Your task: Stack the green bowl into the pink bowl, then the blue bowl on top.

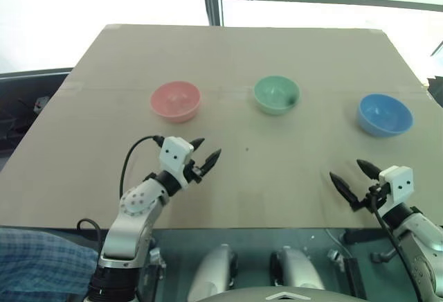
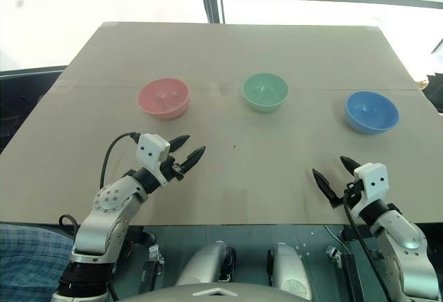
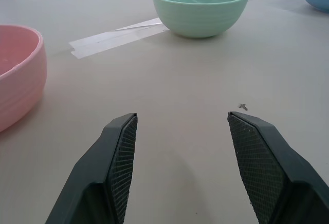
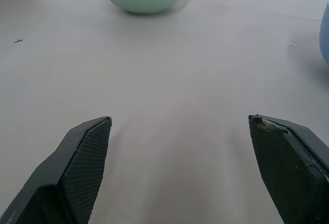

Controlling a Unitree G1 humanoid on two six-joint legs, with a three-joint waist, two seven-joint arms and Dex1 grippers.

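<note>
Salmon pink, mint green and sky blue: three small bowls stand in a loose row across the far half of a tan, cardboard-covered table (image 1: 228, 59). On the left is the pink bowl (image 1: 176, 101), the green bowl (image 1: 275, 94) sits roughly in the middle, and the blue bowl (image 1: 384, 114) is off to the right, a little nearer than the other two. All three stand upright with their mouths up, well apart from one another, and each looks empty (nothing is nested in anything yet). A strip of pale tape (image 3: 115, 37) lies flat on the table between the pink and green bowls, and a tiny dark mark (image 3: 242, 106) sits on the bare surface nearer the robot.

Nearer the front edge, the left gripper (image 1: 205, 152) hovers over the table with its two black fingers parted and nothing between them; it points toward the gap between the pink and green bowls, the pink one being the closer. From its wrist view the textured pads (image 3: 123, 157) frame bare tabletop, with the pink bowl at one side and the green bowl farther off.

Over on the right, the right gripper (image 1: 354, 175) is spread wide, also holding nothing and touching no bowl. It sits near the front edge with the blue bowl farther back, and it angles inward, so its wrist view takes in the green bowl with a sliver of blue at the side.
</note>
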